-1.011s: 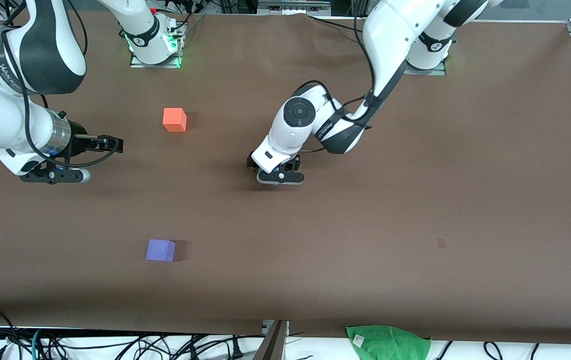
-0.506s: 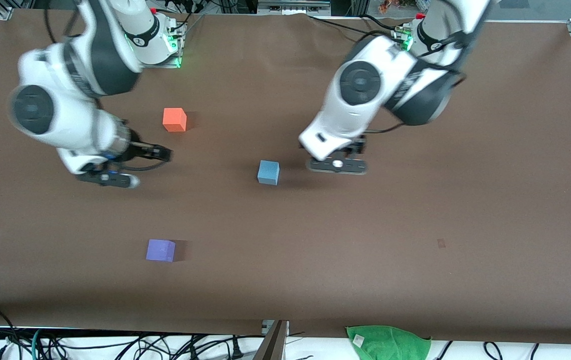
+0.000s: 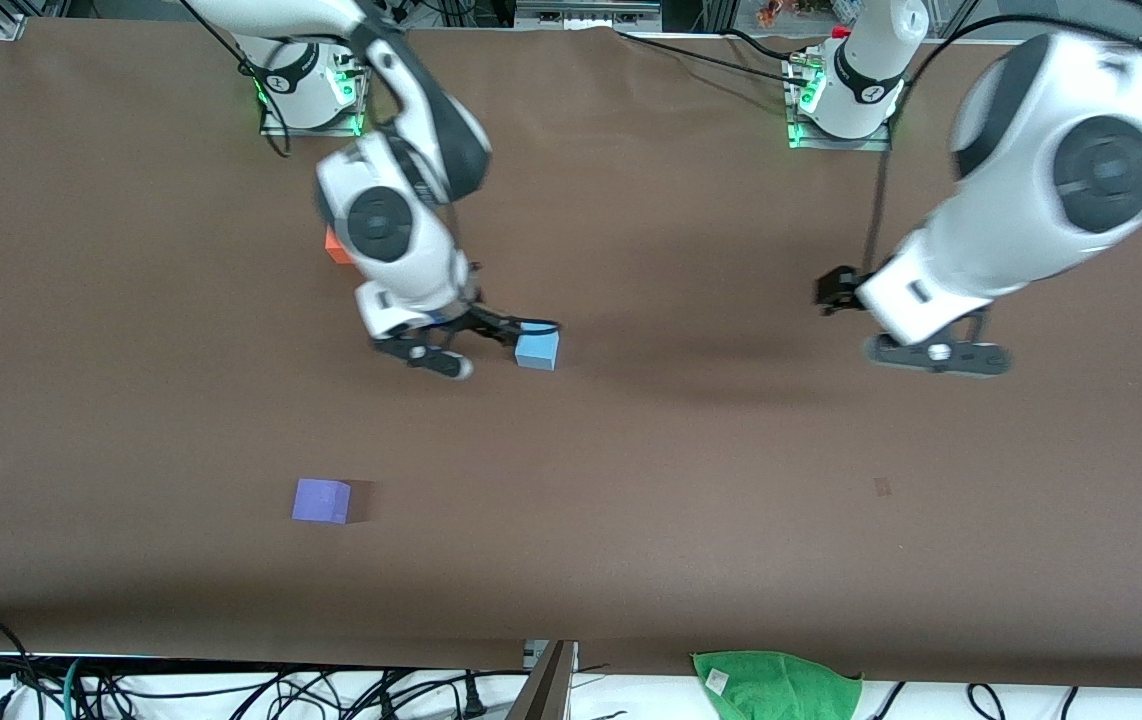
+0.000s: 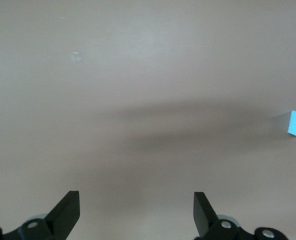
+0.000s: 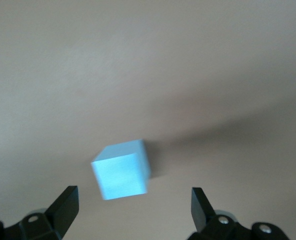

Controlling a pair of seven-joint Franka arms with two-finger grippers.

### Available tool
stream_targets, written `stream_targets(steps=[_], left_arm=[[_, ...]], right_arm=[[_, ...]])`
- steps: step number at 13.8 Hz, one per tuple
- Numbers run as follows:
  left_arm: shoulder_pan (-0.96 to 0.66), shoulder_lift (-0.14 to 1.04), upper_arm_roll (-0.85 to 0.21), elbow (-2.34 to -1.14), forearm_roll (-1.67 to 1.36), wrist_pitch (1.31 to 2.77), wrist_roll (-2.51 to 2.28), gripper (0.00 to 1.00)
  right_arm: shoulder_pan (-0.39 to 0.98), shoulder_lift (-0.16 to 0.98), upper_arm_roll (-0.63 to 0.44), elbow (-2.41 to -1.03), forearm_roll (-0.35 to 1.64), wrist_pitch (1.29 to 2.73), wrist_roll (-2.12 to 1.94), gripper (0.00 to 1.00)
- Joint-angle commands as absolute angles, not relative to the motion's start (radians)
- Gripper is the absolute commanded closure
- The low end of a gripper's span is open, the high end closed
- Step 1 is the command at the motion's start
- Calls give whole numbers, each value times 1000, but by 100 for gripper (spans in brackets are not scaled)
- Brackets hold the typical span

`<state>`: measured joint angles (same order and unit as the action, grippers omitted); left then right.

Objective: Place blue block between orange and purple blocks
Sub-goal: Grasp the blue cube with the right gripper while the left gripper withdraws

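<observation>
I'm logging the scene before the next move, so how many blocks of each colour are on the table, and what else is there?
Blue block: 1
Orange block, mostly hidden by the right arm: 1
Purple block: 1
Green cloth at the table's near edge: 1
Total: 4

Blue block (image 3: 537, 350) is showing light sky-blue, matte. Orange block (image 3: 332, 245) is showing bright orange; purple block (image 3: 321, 500) violet. Table (image 3: 631, 480) is reading plain brown, unpatterned. Cloth (image 3: 776, 685) at table edge is showing green. Arms are showing white with black joints.
</observation>
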<state>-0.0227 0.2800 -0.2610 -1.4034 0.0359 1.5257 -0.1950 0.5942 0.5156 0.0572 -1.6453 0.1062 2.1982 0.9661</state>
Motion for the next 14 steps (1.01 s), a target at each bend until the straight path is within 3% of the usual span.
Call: stream_targets(steps=[1, 10, 13, 14], left_arm=[[-9, 233, -281, -1445, 134, 1499, -173, 0], [58, 282, -273, -1356, 157, 1503, -101, 0], [106, 227, -247, -1376, 43, 1505, -83, 0], [86, 195, -192, -1408, 31, 1502, -84, 0]], right_arm=[[679, 594, 40, -1605, 95, 2264, 1037, 1], [704, 647, 35, -1657, 20, 2338, 1008, 1], [707, 675, 35, -1655, 20, 2378, 1008, 1], [706, 678, 35, -1655, 18, 2384, 1006, 1]])
